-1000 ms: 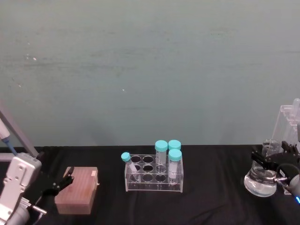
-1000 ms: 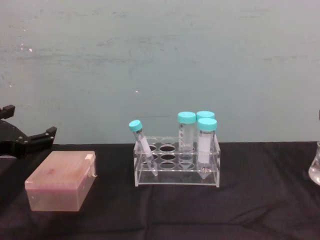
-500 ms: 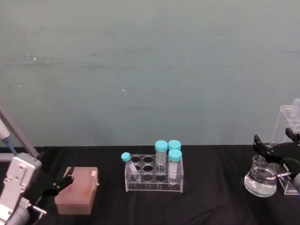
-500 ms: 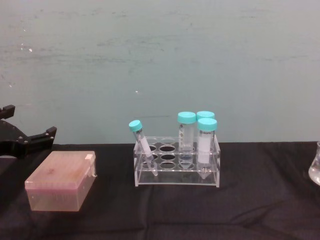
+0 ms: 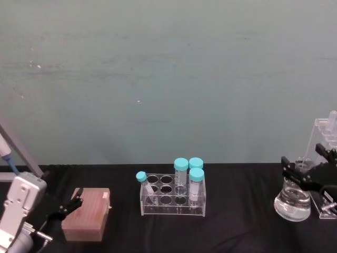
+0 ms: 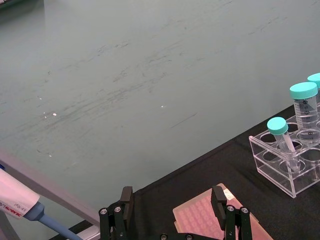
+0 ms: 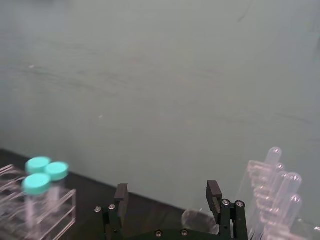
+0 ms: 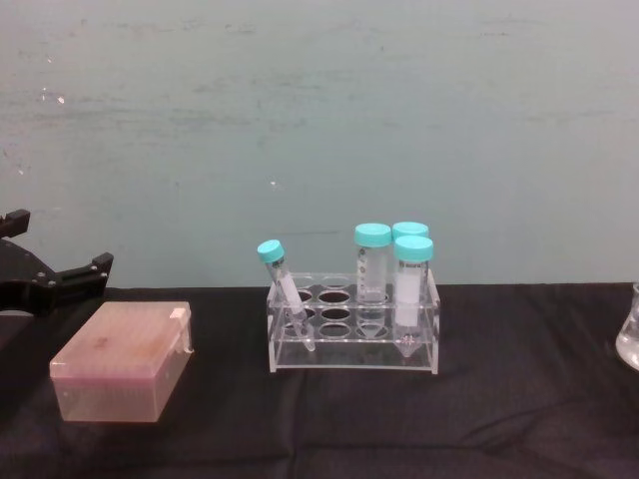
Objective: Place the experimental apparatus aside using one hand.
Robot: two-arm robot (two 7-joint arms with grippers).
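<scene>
So the labware sits way off to the right of the clear tube rack [image 5: 172, 195], out at the table's right edge: one conical flask [image 5: 293, 202] with clear liquid in the bottom, and one tall acrylic stand [image 5: 322, 138] behind and right of it. In the right wrist view the tall acrylic stand [image 7: 274, 200] holds at least three long clear test tubes, can't count more than that. The chest view catches just a sliver of the conical flask [image 8: 630, 339] at the far right. The right gripper [image 5: 305, 167] is right over the flask, its two black fingers spread wide with one on each side of the flask's neck area, and they aren't clamped on anything that I can tell. From its own wrist camera the right gripper [image 7: 167, 197] shows that same wide gap with nothing in it. The rack itself has rows of holes and four teal-capped tubes: three upright at its right end and one thinner one leaning at the left front. Left of the rack there's one pinkish tip box [image 5: 86, 213] on the black cloth [image 5: 237, 221]. The left gripper [image 5: 67, 205] is beside that box on its left, low down, fingers spread apart and empty; the left wrist view shows the left gripper [image 6: 172, 200] the same way. One pipette [image 6: 22, 205] with a blue tip end leans further left of the box.
</scene>
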